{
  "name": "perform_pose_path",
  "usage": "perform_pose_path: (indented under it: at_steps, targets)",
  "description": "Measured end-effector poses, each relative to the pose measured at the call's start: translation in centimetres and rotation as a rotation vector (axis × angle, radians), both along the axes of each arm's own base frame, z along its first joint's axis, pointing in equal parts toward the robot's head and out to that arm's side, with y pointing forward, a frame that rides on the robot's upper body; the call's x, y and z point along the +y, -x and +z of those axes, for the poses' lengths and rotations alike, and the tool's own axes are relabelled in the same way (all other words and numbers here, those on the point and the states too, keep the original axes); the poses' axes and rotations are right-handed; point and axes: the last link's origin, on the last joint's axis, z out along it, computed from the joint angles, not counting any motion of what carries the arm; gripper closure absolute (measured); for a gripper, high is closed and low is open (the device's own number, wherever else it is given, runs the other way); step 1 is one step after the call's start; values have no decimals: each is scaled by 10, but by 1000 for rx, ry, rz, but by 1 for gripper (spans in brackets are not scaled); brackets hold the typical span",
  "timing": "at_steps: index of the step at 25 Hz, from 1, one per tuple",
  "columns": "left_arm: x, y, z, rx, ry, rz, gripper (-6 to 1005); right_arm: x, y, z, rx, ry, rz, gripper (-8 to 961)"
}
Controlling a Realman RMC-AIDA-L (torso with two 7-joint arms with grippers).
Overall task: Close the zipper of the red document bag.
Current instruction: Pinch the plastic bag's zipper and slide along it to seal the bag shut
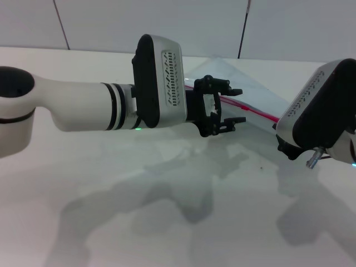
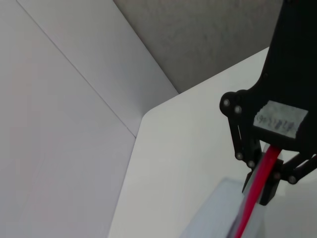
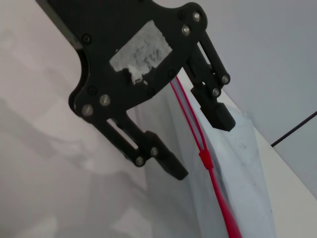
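L gripper (image 1: 232, 105) open beside zipper (image 1: 257, 112); R gripper (image 3: 203, 147) closed on bag. Your risk: bag (image 1: 253, 89) slides, held only at its right end.

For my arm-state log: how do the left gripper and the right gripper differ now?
The left gripper reaches sideways over the middle of the red document bag. The right gripper sits toward its right end, beside the slider. The left is open, straddling the zipper; the right is closed on the bag.

The left gripper (image 1: 233, 105) reaches out level from the left, fingers spread; the right gripper (image 3: 200, 146) hangs with fingers closed on the bag.
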Motion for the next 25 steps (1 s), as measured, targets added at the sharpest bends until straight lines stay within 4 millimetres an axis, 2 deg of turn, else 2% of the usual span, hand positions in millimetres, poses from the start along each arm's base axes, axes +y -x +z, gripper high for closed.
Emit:
perform_pose_path:
  at_steps: [8, 25]
  targets:
    - [-6, -2, -8, 17, 20, -19, 469, 1, 1, 0, 2, -2, 4, 902]
    - [-8, -1, -10, 21, 12, -23, 488, 1, 2, 0, 6, -4, 7, 902]
